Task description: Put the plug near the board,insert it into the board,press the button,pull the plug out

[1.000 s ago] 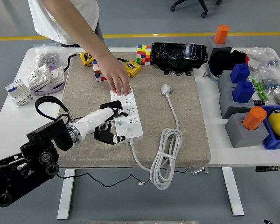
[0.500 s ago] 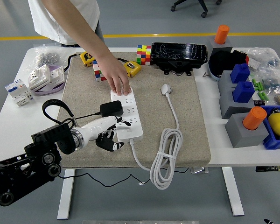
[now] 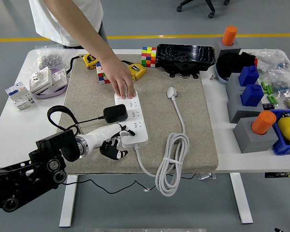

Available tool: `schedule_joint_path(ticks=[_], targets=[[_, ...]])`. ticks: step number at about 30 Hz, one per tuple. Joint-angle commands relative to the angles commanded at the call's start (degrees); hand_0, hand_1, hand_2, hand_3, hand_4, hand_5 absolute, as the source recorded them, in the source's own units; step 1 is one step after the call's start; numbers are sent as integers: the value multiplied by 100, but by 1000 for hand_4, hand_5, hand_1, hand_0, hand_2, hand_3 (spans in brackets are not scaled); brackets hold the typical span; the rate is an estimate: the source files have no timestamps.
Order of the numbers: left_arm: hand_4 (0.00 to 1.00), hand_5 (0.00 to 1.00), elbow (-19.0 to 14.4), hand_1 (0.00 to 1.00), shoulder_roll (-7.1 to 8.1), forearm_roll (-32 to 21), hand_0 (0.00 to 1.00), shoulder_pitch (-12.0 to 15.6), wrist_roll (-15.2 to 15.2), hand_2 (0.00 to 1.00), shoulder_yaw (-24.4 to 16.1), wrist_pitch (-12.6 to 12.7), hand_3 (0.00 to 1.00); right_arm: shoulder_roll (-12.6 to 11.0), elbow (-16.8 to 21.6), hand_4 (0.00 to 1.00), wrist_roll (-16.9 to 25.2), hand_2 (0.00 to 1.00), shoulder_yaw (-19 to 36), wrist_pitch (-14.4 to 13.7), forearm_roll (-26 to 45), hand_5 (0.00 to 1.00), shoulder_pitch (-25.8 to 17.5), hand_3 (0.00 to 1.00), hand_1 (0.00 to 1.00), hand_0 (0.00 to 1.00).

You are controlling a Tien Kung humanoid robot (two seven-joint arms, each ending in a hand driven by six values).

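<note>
1. Head view, looking down over a white table [image 3: 222,159] with a beige mat [image 3: 198,121] spread across its middle.
2. A white power board [image 3: 131,118] lies lengthwise on the mat, its white cable [image 3: 171,159] running off the near end into a bundled coil; the cable's own white plug [image 3: 172,92] lies loose on the mat to the right of the board.
3. A black plug adapter [image 3: 114,113] sits at the board's left edge, about halfway along it. Whether its pins are in a socket or it only rests against the board is hard to make out. Its thin black cord loops away to the left.
4. The left robot hand [image 3: 113,142] comes in from the lower left on a black arm. It is white and black, lying at the near left corner of the board, below the adapter and not gripping it. Its fingers [image 3: 120,129] reach loosely toward the board's near end and grasp nothing; whether the tips touch the board is unclear.
5. The right arm is out of view.
6. A person stands at the far side, cut off at the top edge. One hand [image 3: 122,83] presses flat on the far end of the board, covering that end.
7. Around the mat: colourful cubes [image 3: 148,55], a black case [image 3: 185,57], white sockets [image 3: 47,78] at far left, and at right blue blocks [image 3: 251,87] and grey stands with orange cylinders [image 3: 263,122]; small parts at the far right edge are too small to identify.
</note>
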Motion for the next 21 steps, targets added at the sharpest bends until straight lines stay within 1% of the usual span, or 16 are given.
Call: schedule_joint_path(ticks=[8,12,14,15,17,18,20,21], targets=[[666,2,153,66,-14,73,114,25,67,135,97,-5,798,-32,30,936,1,695,-92,-2,-8,532,-32,599,687,680],[664,2,61,66,10,32,114,88,-19,134,16,49,789,-57,48,935,3,695,-118,-6,-20,532,-56,598,687,680],[664,2,-6,66,27,-128,114,135,-232,134,-89,174,789,-65,43,935,1,695,-134,-6,-24,532,-72,598,687,680],[693,9,-27,66,33,-237,123,151,-339,135,-136,235,665,-67,39,935,0,695,-143,-4,-21,533,-78,599,687,680],[693,9,-28,66,38,-313,123,165,-610,135,-180,462,665,-64,35,935,0,695,-158,-1,-20,533,-93,599,687,680],[693,9,-23,66,37,-305,123,169,-711,135,-193,527,665,-62,33,935,-1,695,-166,0,-17,533,-99,599,687,680],[693,9,-20,66,36,-352,123,168,-796,135,-212,582,665,-59,33,935,-1,695,-177,3,-19,533,-93,599,687,680],[785,154,-17,113,35,-378,185,166,-850,205,-217,629,617,-58,36,935,-1,695,-177,3,-20,533,-86,599,687,681]])
